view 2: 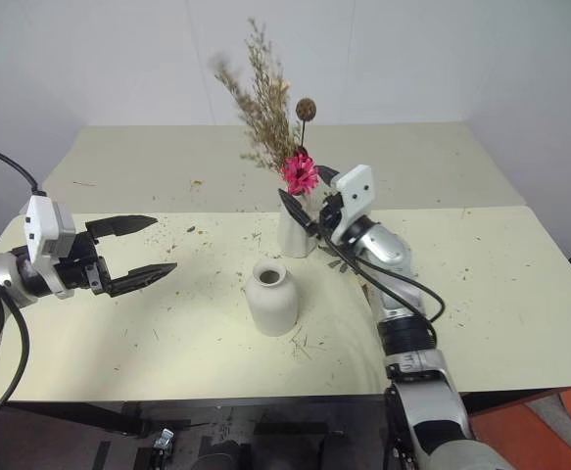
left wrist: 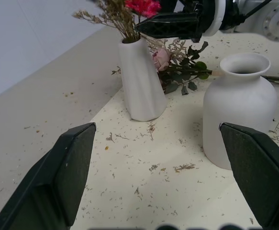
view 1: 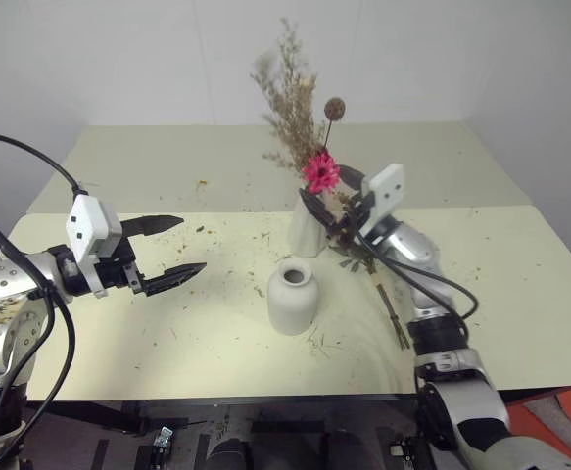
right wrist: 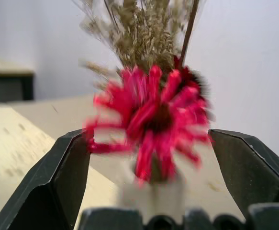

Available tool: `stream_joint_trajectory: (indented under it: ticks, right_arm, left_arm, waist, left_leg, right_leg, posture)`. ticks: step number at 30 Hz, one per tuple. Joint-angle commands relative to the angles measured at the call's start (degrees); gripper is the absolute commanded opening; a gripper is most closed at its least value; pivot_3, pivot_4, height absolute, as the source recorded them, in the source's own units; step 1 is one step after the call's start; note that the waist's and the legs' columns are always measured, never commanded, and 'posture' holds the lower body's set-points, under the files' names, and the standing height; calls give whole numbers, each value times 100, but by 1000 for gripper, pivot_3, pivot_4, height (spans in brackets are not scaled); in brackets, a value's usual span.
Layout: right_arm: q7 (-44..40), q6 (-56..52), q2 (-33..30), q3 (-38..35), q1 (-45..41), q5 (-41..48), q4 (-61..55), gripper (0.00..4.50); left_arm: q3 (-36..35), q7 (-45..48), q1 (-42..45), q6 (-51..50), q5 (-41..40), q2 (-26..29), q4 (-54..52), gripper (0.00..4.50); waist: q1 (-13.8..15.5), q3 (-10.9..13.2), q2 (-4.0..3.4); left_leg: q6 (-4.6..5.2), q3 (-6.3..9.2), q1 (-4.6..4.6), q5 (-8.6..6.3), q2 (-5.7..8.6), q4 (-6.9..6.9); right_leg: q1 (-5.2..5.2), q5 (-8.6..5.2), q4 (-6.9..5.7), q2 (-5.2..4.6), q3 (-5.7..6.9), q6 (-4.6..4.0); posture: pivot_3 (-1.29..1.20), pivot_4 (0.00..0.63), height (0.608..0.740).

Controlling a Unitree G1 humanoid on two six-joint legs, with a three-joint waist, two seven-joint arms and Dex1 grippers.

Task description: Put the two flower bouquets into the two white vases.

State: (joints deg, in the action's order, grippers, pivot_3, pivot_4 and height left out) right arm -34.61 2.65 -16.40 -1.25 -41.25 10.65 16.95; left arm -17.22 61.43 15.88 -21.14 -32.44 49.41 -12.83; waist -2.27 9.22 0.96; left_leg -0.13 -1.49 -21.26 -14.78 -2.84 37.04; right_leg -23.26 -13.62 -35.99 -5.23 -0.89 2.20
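At the left of the cream table (view 1: 167, 333), the robot's left gripper (view 1: 172, 247) hovers above the surface with its two black fingers spread wide and nothing between them. Just right of it stands the short round-shouldered white vase (view 1: 292, 295), empty, its narrow neck open to the ceiling. Behind that, the tall tapered white vase (view 1: 307, 226) already carries the beige grass bouquet (view 1: 295, 103), its magenta daisy (view 1: 321, 173) sitting at the rim and a brown pod (view 1: 335, 107) rising on a thin stalk. The right gripper (view 1: 336, 211) sits at that vase's mouth, fingers parted on either side of the daisy and gripping nothing. Farther right, the pink rose bouquet (left wrist: 180, 67) lies flat on the table just beside the tall vase, its stems (view 1: 391, 311) trailing toward the near edge. The dried bunch looks feather-light, brittle and prone to shedding, judging by the crumbs scattered over the tabletop, so the bundled stems below the leaves seem the safest place to pinch. Both ceramic vases appear light enough to tip if a stem drags across a rim.
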Motion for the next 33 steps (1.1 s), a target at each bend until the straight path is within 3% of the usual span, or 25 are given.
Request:
stream_joint_trajectory:
  ticks: [1,7,11,15,18,27,30,33]
  right_arm:
    - [-375,-356,-795,90,253,-288,-818,4481]
    - [-1041,-2327,-2084,-15,1040,170,-2461,4481]
    - [-892,-3848,-2479,-219,1397,549,-3411,4481]
    - [-560,-5502,-2566,-256,1420,839,-3812,4481]
    - [-257,-6116,-2481,-25,1381,743,-3799,4481]
    - [9,-6659,-2219,398,685,632,-2870,4481]
    - [-154,-6791,-2344,669,539,639,-2659,3882]
    - [-284,-6970,-2421,783,451,716,-2562,2844]
  left_arm:
    - [-28,10,105,153,33,68,-59,4500]
    - [13,28,81,206,91,40,-46,4500]
    - [35,-2,52,257,103,17,-42,4500]
    - [44,-40,34,255,63,-41,-77,4500]
    - [102,-49,36,259,88,-78,-72,4500]
    - [121,-70,29,257,149,-36,-69,4500]
    - [28,-84,-65,248,139,-17,-150,4500]
    - [-89,-112,-164,224,68,-17,-264,4500]
  waist:
    - [16,0,0]
    - [13,-1,2]
    - [11,-2,4]
    - [27,-4,7]
    - [57,-4,8]
    - [111,-4,8]
    - [119,-4,8]
    - [129,-4,8]
  left_leg:
    - [0,0,0,0,0,0]
    - [1,0,0,-1,0,-1]
    - [1,0,7,-1,0,2]
    - [1,0,11,0,1,3]
    - [1,1,9,-1,1,3]
    - [2,1,7,-1,2,3]
    - [2,1,5,-1,2,3]
    - [2,2,4,-1,2,3]
  right_leg:
    - [0,0,1,0,0,0]
    - [1,-1,13,2,-1,0]
    - [2,-2,21,4,-4,-1]
    - [4,-3,18,5,-5,-3]
    - [5,-3,22,4,-4,-3]
    - [2,-3,24,5,-4,-4]
    - [2,-3,25,6,-3,-4]
    - [1,-3,25,5,-3,-4]
  posture:
    - [0,150,740]
    - [0,150,740]
    - [0,150,740]
    - [0,150,740]
    - [0,150,740]
    - [0,150,740]
    - [0,150,740]
    - [0,150,740]
